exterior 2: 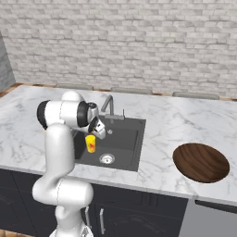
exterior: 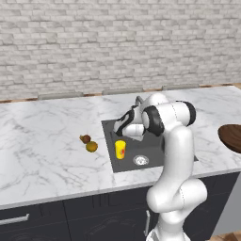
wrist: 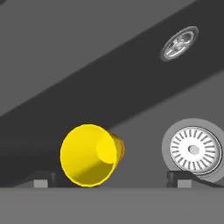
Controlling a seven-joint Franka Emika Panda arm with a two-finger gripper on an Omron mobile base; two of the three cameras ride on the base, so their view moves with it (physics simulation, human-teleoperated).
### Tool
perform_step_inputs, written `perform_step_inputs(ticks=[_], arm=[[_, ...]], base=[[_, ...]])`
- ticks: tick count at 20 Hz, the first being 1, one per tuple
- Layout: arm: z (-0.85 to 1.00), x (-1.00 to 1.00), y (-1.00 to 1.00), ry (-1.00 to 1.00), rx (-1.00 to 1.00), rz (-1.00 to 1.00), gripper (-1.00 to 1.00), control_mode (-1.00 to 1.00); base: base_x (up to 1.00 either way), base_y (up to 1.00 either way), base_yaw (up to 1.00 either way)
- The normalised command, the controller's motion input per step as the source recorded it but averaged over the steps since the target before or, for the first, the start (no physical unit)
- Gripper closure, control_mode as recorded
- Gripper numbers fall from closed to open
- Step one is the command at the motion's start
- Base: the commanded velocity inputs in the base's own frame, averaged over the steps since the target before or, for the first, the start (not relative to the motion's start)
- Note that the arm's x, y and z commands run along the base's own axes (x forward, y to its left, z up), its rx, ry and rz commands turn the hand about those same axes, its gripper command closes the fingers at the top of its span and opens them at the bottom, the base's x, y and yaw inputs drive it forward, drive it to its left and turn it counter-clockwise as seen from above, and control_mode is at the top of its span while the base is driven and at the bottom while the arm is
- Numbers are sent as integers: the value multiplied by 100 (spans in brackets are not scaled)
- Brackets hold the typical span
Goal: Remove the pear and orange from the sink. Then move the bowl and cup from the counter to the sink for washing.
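Cup (exterior: 120,149) is standing upright in the sink (exterior: 155,162) in your left view, pear (exterior: 85,138) and orange (exterior: 92,147) lying on the bench (exterior: 42,146) left of it. Your right view is showing the bowl (exterior 2: 201,162) sitting right of the sink. Through the hand camera you are seeing the gripper (wrist: 113,178) hanging wide open above the cup, gripping nothing, beside the drain (wrist: 193,150).

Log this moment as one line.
phase: cup placed | small yellow cylindrical cup: upright in dark grey sink | end effector: open above cup | wide brown wooden bowl: on counter
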Motion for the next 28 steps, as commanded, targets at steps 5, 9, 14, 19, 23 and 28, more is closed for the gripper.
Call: perform_step_inputs(ticks=[5, 9, 14, 19, 23, 28], arm=[[40, -26, -4, 0, 0, 0, -100, -100], [40, -31, -12, 4, 0, 0, -100, -100], [34, -37, -16, 6, -2, 1, -100, -100], [31, -42, -22, 5, -5, 4, -100, -100], [28, -43, -25, 3, -6, 9, -100, -100], [26, -43, -28, 3, -4, 9, -100, -100]], base=[[0, 0, 0], [0, 0, 0], [0, 0, 0], [0, 0, 0], [0, 0, 0], [0, 0, 0]])
